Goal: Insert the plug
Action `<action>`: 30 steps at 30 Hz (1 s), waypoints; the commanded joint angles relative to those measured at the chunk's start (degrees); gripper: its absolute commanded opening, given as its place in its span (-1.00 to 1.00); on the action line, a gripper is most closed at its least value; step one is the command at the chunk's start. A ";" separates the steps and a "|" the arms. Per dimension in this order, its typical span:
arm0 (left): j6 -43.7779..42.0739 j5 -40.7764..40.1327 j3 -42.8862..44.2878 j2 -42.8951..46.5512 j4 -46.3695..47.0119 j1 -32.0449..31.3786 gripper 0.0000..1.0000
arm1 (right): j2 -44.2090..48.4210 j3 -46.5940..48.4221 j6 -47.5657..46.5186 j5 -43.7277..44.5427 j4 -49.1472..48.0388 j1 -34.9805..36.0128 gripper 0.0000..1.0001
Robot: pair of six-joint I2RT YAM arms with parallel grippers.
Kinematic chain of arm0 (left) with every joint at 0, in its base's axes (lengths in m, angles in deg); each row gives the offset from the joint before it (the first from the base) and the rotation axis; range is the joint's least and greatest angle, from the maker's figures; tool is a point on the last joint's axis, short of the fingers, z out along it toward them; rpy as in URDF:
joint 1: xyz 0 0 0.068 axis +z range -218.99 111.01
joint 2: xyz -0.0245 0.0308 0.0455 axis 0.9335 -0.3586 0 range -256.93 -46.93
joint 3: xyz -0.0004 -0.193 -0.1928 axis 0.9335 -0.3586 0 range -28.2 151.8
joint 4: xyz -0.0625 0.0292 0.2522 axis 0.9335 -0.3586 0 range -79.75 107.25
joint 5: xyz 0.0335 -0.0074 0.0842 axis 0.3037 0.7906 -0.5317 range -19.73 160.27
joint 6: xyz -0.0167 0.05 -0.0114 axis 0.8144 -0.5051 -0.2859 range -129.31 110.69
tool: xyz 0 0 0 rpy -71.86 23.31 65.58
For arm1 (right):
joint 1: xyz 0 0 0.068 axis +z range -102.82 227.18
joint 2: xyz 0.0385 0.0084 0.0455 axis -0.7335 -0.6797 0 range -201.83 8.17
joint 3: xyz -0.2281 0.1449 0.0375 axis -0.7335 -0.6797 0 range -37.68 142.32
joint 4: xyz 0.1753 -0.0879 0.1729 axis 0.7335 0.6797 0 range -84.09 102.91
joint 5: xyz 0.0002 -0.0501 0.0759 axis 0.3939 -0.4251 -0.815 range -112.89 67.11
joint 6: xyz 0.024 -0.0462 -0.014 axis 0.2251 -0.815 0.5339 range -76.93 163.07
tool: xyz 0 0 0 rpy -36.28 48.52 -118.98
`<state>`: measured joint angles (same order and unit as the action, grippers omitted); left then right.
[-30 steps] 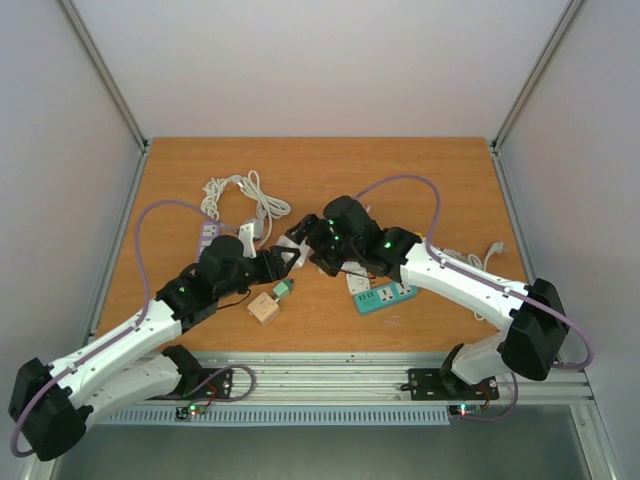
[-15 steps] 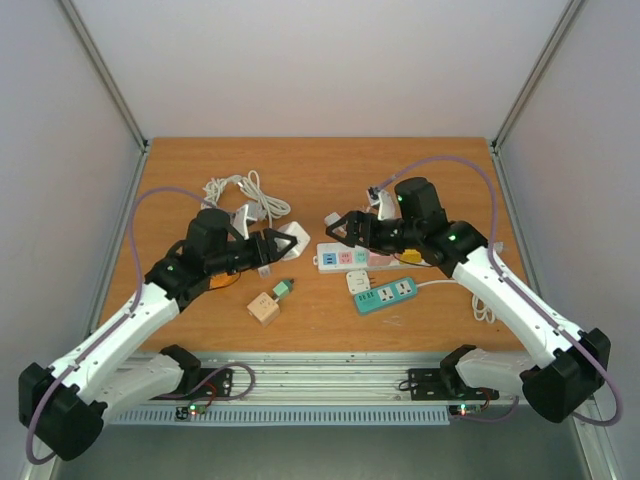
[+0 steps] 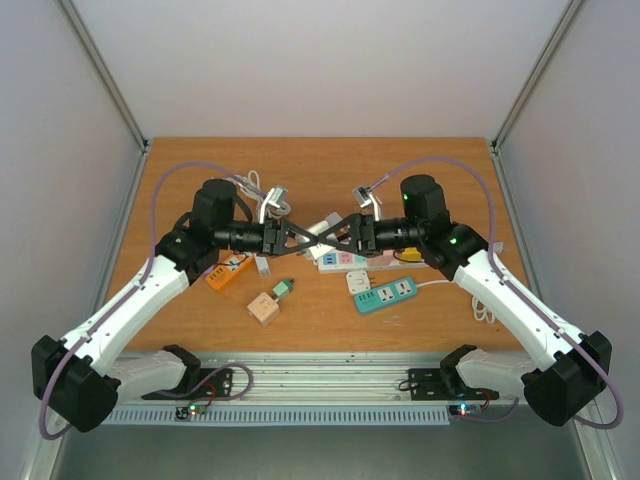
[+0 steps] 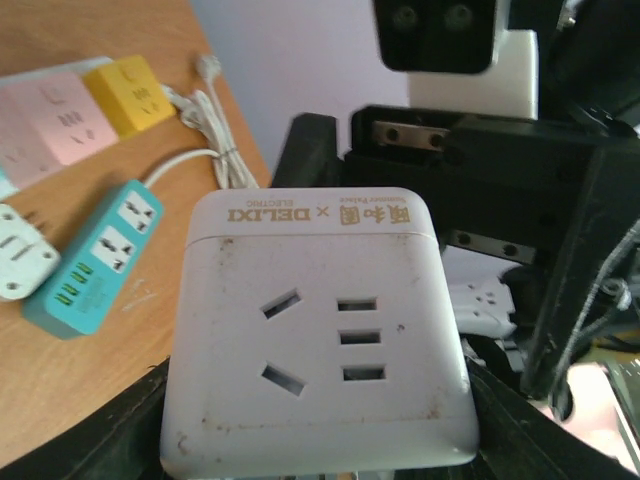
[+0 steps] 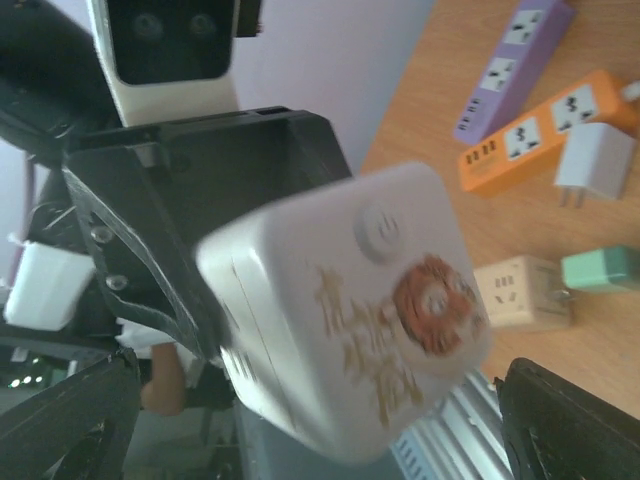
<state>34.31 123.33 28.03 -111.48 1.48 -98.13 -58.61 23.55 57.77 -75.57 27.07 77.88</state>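
A white cube socket adapter (image 4: 318, 330) is raised above the table, socket face toward the left wrist camera. My left gripper (image 4: 320, 445) is shut on it, dark fingers against both sides. In the top view the cube (image 3: 321, 229) hangs mid-table between the two grippers. My right gripper (image 5: 320, 420) is open, its fingers spread wide on either side of the same cube (image 5: 345, 320) with a gap on each side. In the top view the left gripper (image 3: 300, 238) and right gripper (image 3: 336, 236) meet tip to tip. A small white plug (image 5: 597, 160) with prongs lies on the table.
On the table lie a white, pink and yellow power strip (image 3: 352, 259), a teal strip (image 3: 385, 296), an orange strip (image 3: 225, 272), a purple strip (image 5: 510, 60), a tan cube socket (image 3: 264, 308) with a green plug (image 3: 284, 290), a small white adapter (image 3: 358, 281) and a coiled white cable (image 3: 245, 190).
The left gripper has carried the white cube rightward to the middle. The right gripper has swung left to meet it, and its jaws stand wider than a second ago.
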 commanded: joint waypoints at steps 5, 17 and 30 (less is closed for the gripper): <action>-4.30 12.94 4.82 -0.75 5.15 0.23 -0.14 | 0.72 -2.81 8.98 -6.74 -12.96 -0.24 0.81; -1.22 16.15 3.13 -0.88 9.47 0.22 -0.13 | -3.66 -11.85 36.64 -15.25 -55.91 -0.11 0.20; -13.44 0.84 8.38 0.00 -14.57 0.34 0.66 | -6.11 -12.16 29.14 -10.76 -46.72 -0.16 -0.47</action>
<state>31.84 132.97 32.77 -112.46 -1.82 -96.71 -67.75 8.75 98.03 -92.97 -35.98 77.20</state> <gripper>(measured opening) 0.745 0.667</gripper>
